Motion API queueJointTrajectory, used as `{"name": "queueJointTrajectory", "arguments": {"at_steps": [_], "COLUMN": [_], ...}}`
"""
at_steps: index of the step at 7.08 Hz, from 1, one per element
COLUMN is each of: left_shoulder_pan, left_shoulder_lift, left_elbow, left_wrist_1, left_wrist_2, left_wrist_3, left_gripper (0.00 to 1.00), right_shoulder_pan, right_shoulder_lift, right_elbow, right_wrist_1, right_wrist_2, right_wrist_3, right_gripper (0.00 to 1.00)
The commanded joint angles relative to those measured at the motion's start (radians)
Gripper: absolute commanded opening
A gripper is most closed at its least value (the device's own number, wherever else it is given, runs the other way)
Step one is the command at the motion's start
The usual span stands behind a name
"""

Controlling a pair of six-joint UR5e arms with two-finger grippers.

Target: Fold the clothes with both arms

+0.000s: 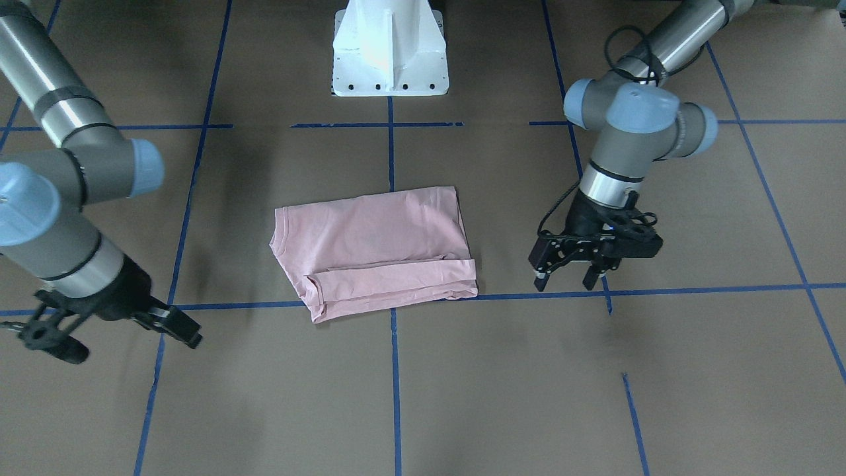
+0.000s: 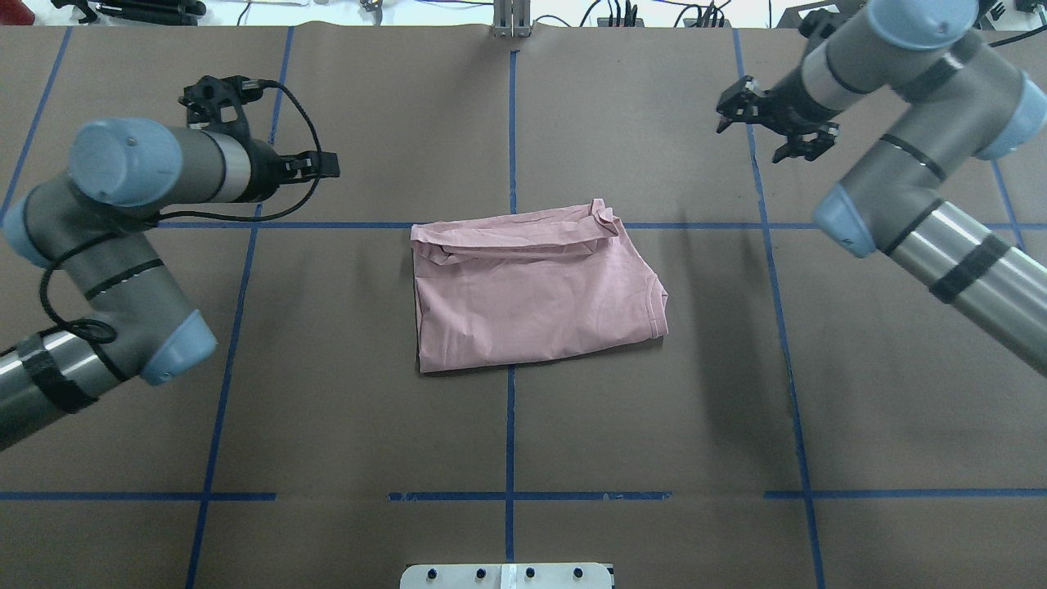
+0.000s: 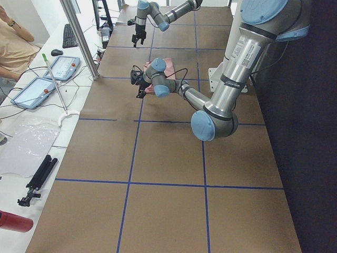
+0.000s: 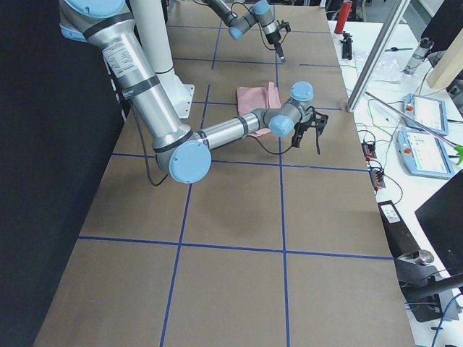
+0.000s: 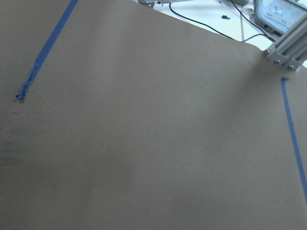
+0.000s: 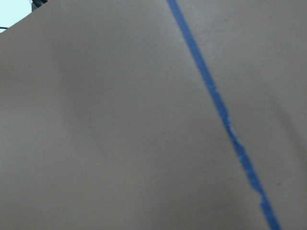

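T-shirt [image 1: 377,254] folded mid-frame, left gripper [image 1: 565,281] at right & right gripper [image 1: 125,340] lower left both spread wide, empty; I reckon corners need pinching level, in sync.

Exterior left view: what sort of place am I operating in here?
Likely a robotics lab workcell: a paper-covered table gridded with blue tape, teach pendants and a keyboard on the side bench, and the left arm and right arm flanking a pink T-shirt.

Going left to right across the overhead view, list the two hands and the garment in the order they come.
left hand → pink T-shirt → right hand
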Motion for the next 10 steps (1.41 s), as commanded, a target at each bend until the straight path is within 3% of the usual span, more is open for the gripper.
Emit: {"name": "queueJointTrajectory", "arguments": {"at_steps": [1, 2, 4, 5, 7, 8, 10], "left_shoulder_pan": [-0.237, -0.395, -0.621, -0.667, -0.696, -0.696, -0.689], "left_shoulder_lift": [0.227, 0.349, 0.432, 0.434, 0.436, 0.454, 0.553], "left_elbow": [-0.079, -0.116, -0.107, -0.112, -0.252, -0.261, -0.256], "left_wrist_1": [0.002, 0.013, 0.069, 0.202, 0.577, 0.644, 0.633], "left_wrist_2": [-0.251, -0.342, -0.517, -0.565, -0.564, -0.564, -0.556], "left_wrist_3": [0.451, 0.710, 1.004, 1.081, 1.156, 1.166, 1.160], "left_gripper": [1.00, 1.00, 1.00, 1.00, 1.00, 1.00, 1.00], "right_shoulder_pan": [0.208, 0.275, 0.405, 0.497, 0.516, 0.515, 0.490], "right_shoulder_lift": [-0.210, -0.275, -0.296, -0.291, -0.352, -0.378, -0.404], "right_elbow": [0.038, 0.024, 0.016, 0.031, 0.071, 0.102, 0.117], "right_wrist_1": [-0.002, -0.022, -0.216, -0.354, -0.399, -0.399, -0.399], "right_wrist_2": [0.119, 0.125, 0.150, 0.182, 0.188, 0.190, 0.191], "right_wrist_3": [-0.486, -0.687, -1.031, -1.171, -1.269, -1.269, -1.270], "right_gripper": [1.00, 1.00, 1.00, 1.00, 1.00, 1.00, 1.00]}}
